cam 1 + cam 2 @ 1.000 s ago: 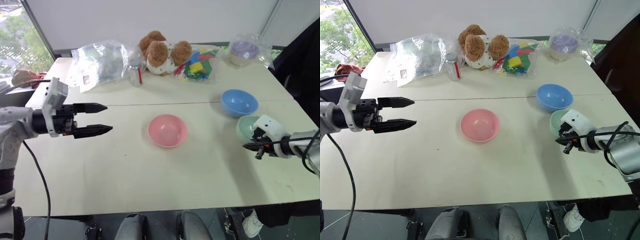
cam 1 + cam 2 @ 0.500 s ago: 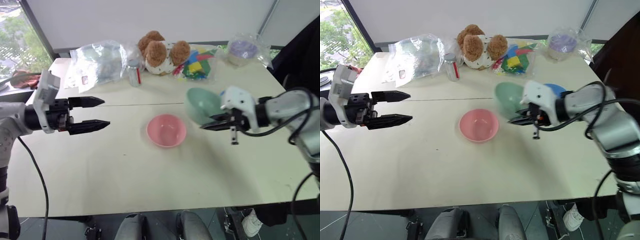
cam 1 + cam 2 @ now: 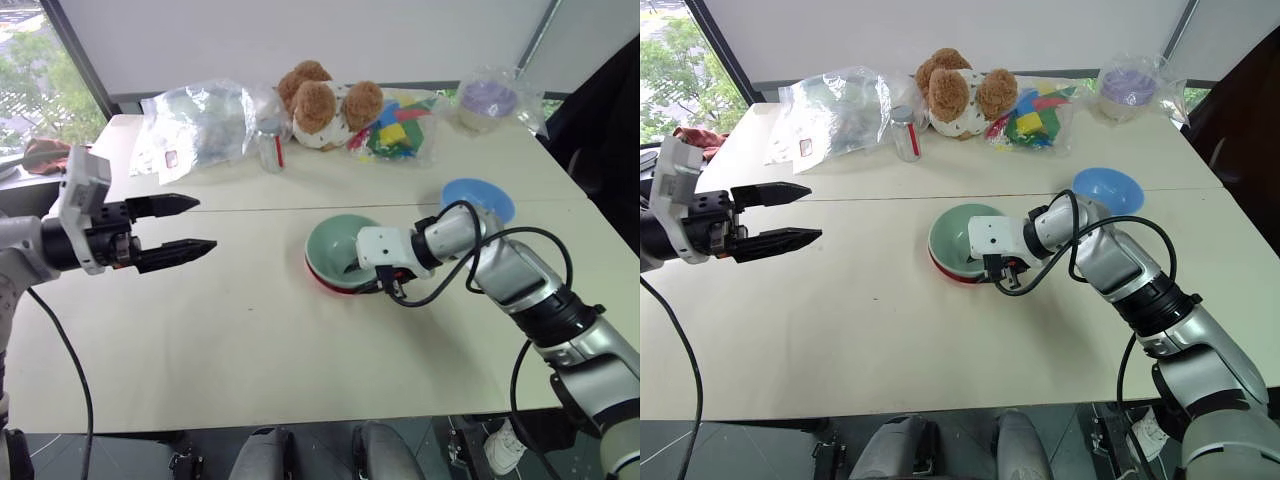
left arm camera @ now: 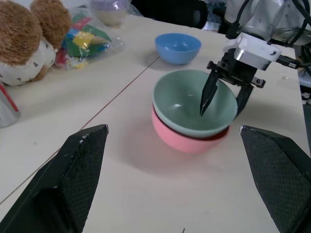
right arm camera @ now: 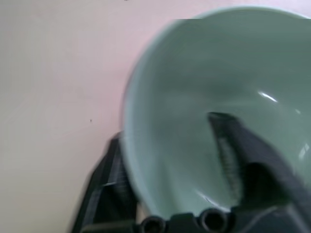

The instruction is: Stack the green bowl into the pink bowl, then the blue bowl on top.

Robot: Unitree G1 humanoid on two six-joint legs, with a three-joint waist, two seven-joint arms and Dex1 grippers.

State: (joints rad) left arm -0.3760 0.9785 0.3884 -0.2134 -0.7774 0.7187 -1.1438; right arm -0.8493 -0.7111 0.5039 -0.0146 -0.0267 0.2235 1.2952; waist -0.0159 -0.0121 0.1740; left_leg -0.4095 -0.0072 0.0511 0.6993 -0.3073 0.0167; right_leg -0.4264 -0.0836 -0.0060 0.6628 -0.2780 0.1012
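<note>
The green bowl (image 3: 335,240) sits nested upright inside the pink bowl (image 3: 324,279) at the middle of the table; just a pink band shows under its rim. My right gripper (image 4: 222,109) straddles the green bowl's near-right rim, one finger (image 4: 208,92) inside and one outside, with the jaws apart and open. The blue bowl (image 3: 480,193) stands empty behind and to the right, partly hidden by my right arm. My left gripper (image 3: 205,223) hovers open and empty over the table's left side, pointing toward the bowls and well apart from them.
Along the far edge lie a clear plastic bag (image 3: 195,120), a small bottle (image 3: 272,150), a brown teddy bear (image 3: 325,105), a bag of coloured blocks (image 3: 400,130) and a bagged purple bowl (image 3: 487,100). A seam crosses the table behind the bowls.
My right gripper carried the green bowl left from the table's right side, set it into the pink bowl, and spread its fingers. The left gripper stayed almost where it was.
</note>
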